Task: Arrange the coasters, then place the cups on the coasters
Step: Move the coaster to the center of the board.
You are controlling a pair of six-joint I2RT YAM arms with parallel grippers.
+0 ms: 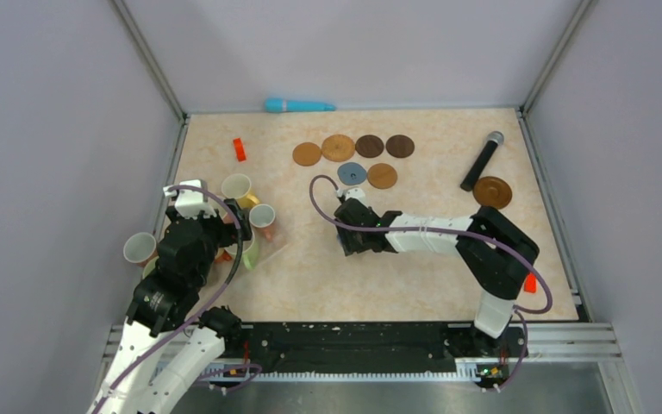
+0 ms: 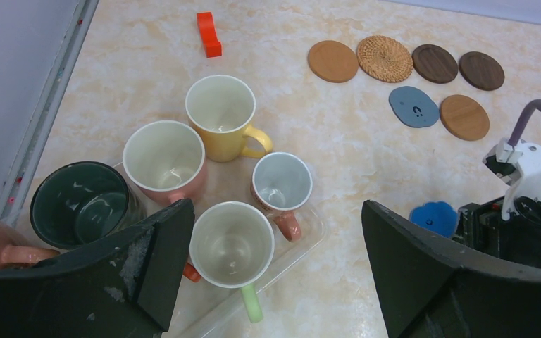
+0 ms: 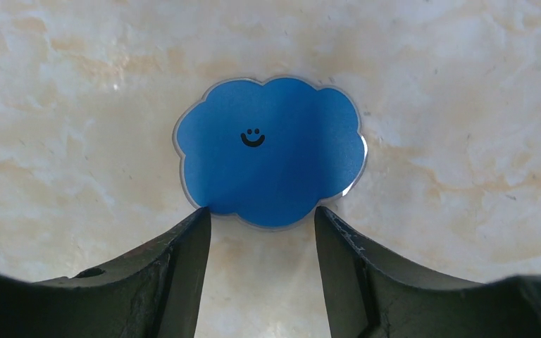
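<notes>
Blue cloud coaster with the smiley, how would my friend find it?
On the marbled table, look on the near side of the row of round brown coasters, at the right gripper. The blue cloud coaster lies flat at its fingertips, the only bright blue, scalloped one.

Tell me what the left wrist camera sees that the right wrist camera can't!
Only the left wrist view shows the cups, the red block, the brown coasters, the grey-blue coaster and the right arm. Only the right wrist view shows the smiley face on the blue coaster and the right fingers on either side of its near edge. Both show the blue coaster and the table.
</notes>
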